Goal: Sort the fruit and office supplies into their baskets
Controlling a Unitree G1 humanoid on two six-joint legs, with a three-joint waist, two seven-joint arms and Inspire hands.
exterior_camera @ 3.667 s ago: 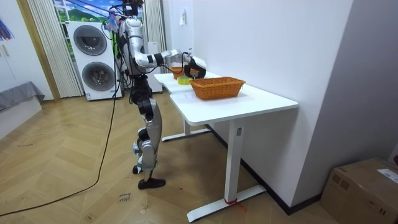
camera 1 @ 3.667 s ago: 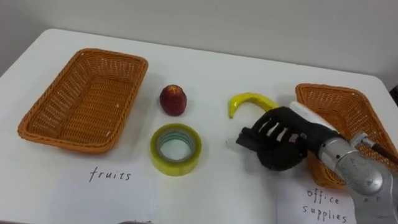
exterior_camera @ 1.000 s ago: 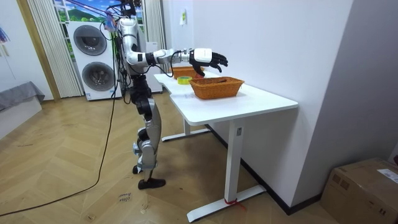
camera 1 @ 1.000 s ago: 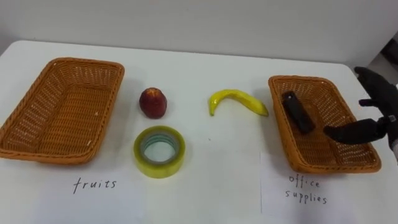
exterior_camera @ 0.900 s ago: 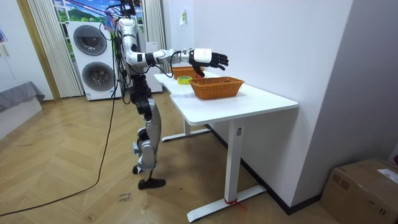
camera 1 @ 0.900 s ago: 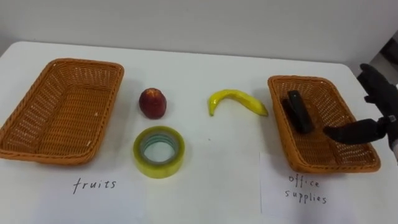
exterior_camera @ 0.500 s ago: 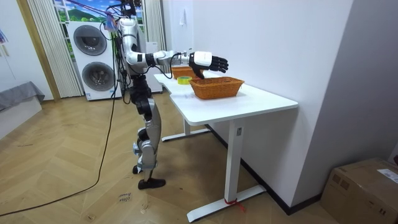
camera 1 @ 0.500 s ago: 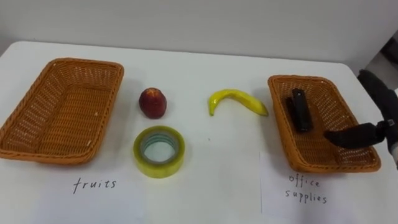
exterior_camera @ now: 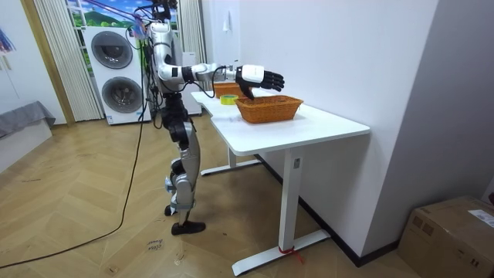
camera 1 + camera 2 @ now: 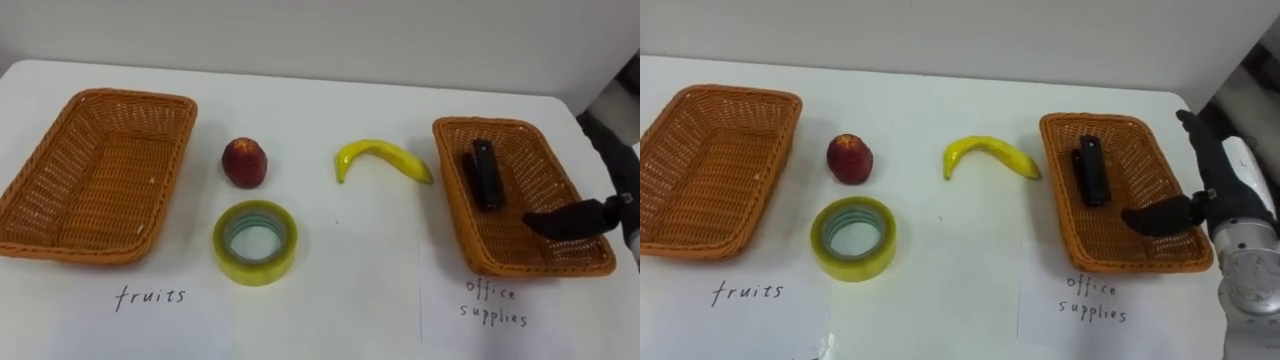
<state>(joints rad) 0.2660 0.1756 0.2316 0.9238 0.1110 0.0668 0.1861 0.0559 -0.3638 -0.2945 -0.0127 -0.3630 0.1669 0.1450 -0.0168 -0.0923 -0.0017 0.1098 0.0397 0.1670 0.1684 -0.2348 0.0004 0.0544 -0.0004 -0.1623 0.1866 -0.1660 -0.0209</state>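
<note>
Tape roll (image 10: 254, 241), a glossy yellow-green ring, lies flat on the white bench (image 10: 340, 290) nearest the robot, well apart from both baskets. To its right, the right hand (image 10: 1218, 198) hovers over the outer rim of the right wicker basket (image 10: 505, 238), fingers straight and spread, thumb reaching inward, holding nothing. In that basket rests a black oblong item (image 10: 485, 175), likely a stapler. Farther back, a red apple (image 10: 244, 162) sits just beyond the tape. A curved, smooth banana (image 10: 380, 157) lies with its tip just beside the right basket's left rim. The left wicker basket (image 10: 90, 190) holds nothing.

Risks, as I judge them: a hand crossing toward the tape could clip the banana or drag the light basket. The slick ring may slip from the fingers or roll if dropped on edge. The round apple could roll if nudged.
</note>
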